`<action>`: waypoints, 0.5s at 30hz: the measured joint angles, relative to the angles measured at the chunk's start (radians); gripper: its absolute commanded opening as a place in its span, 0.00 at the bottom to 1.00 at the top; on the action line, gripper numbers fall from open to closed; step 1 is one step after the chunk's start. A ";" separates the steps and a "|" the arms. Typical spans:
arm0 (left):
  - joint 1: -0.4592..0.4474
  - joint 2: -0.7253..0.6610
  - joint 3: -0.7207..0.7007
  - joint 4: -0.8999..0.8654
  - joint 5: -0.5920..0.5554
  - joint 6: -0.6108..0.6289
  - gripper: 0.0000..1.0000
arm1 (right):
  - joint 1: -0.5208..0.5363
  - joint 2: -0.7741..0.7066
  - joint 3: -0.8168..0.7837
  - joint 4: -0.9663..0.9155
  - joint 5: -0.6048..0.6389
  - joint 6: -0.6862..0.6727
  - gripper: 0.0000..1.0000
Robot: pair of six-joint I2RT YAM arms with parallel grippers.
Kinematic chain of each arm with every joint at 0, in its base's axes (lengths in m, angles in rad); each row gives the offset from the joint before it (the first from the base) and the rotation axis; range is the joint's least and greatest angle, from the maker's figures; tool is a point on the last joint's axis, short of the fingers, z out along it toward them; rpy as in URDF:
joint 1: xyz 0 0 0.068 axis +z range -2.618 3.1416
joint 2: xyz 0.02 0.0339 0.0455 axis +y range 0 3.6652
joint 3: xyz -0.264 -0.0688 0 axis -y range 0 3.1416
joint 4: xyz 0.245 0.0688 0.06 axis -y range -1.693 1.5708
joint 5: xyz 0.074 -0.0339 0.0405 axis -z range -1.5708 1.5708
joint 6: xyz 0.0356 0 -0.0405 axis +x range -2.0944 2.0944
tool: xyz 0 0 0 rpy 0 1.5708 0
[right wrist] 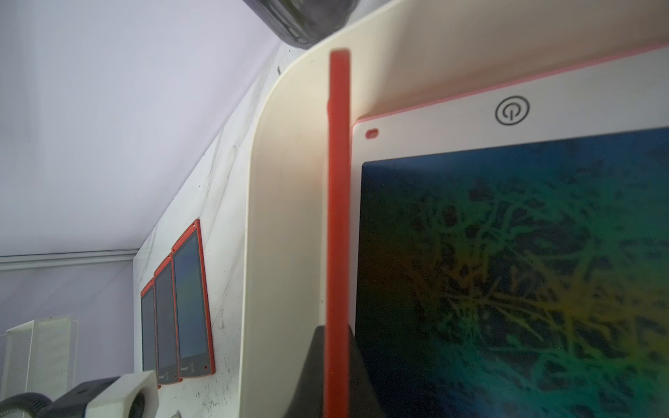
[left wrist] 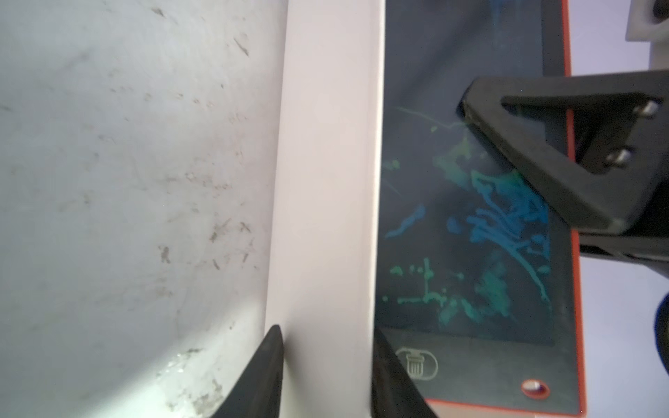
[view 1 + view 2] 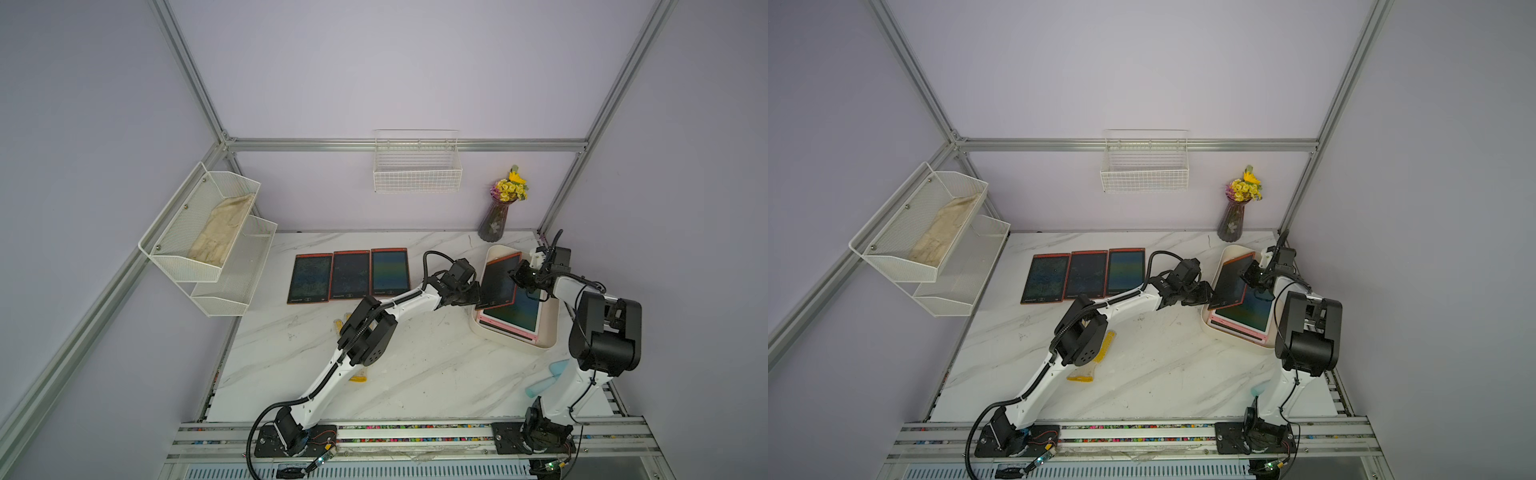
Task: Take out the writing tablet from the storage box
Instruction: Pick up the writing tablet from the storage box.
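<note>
A red-framed writing tablet (image 3: pixel 496 282) (image 3: pixel 1228 283) hangs tilted over the cream storage box (image 3: pixel 512 343) (image 3: pixel 1239 337) at the right of the marble table. My right gripper (image 3: pixel 515 276) (image 1: pixel 336 329) is shut on its far long edge (image 1: pixel 338 217), and one of that gripper's fingers (image 2: pixel 543 163) lies across the dark screen (image 2: pixel 470 224). My left gripper (image 3: pixel 478 293) (image 2: pixel 325 329) is open at the box's left side, with the box's wall (image 2: pixel 325 181) showing between its fingertips. A pink-and-white tablet (image 3: pixel 519 312) (image 1: pixel 506 253) lies flat in the box.
Three red-framed tablets (image 3: pixel 350 274) lie in a row at the table's back middle. A vase of flowers (image 3: pixel 494 220) stands behind the box. A wire basket (image 3: pixel 417 166) hangs on the back wall and a mesh shelf (image 3: pixel 208 232) on the left. A yellow item (image 3: pixel 1096 357) lies under the left arm.
</note>
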 measured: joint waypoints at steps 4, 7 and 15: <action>-0.019 0.000 0.000 0.012 0.016 -0.017 0.39 | -0.037 0.020 0.029 -0.001 -0.006 -0.001 0.02; -0.031 0.000 0.000 0.022 0.031 -0.025 0.39 | -0.055 0.027 0.050 -0.002 -0.005 -0.003 0.01; -0.053 0.000 0.000 0.044 0.063 -0.034 0.40 | -0.087 0.027 0.064 -0.008 -0.008 -0.019 0.00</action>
